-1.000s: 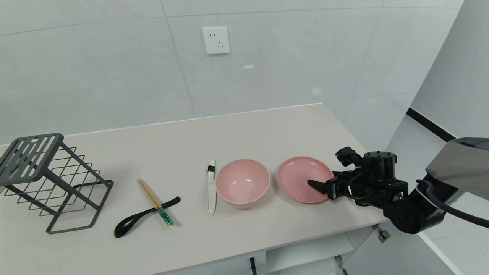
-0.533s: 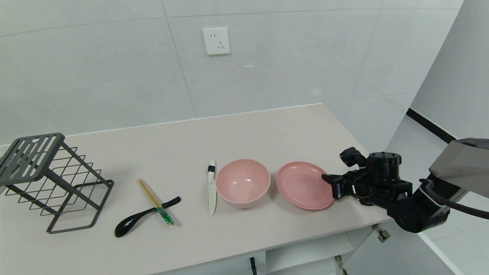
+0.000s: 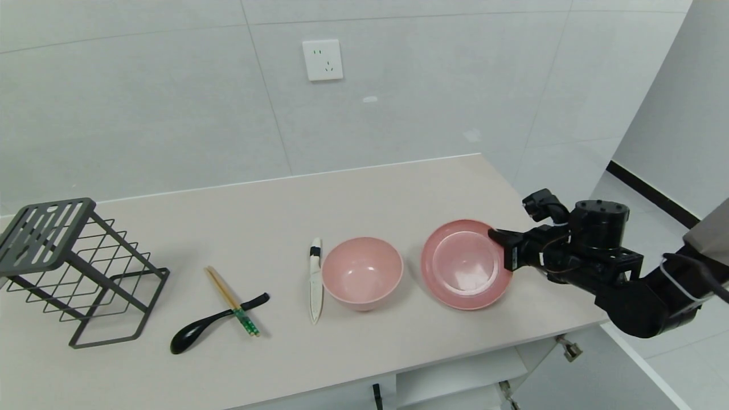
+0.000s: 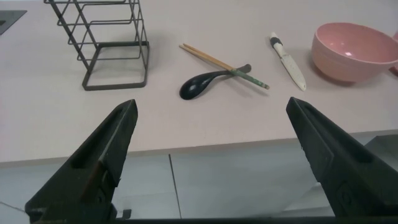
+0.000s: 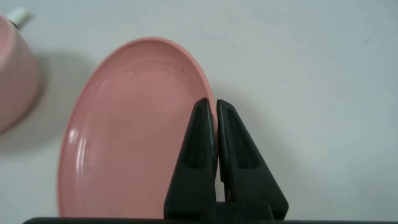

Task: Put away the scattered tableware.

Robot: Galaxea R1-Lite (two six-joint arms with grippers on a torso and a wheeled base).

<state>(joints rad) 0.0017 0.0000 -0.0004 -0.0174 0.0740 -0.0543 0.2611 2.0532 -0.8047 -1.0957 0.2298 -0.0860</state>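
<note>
At plate (image 3: 464, 267) rim, right end effector (image 3: 494, 234) clamped

My right gripper (image 3: 503, 246) pulled back from over the pink plate (image 3: 462, 266) to its right rim and pinched shut there. Arm then rose. Plate went from flat on the counter (image 3: 398, 193) to tilted, gripped edge up.

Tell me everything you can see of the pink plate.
The pink plate is round, shallow and glossy, plastic-looking, with a raised rim and a flat centre. It is tilted, its right rim pinched in the shut right claw, over the counter just right of the pink bowl, apart from it.
</note>
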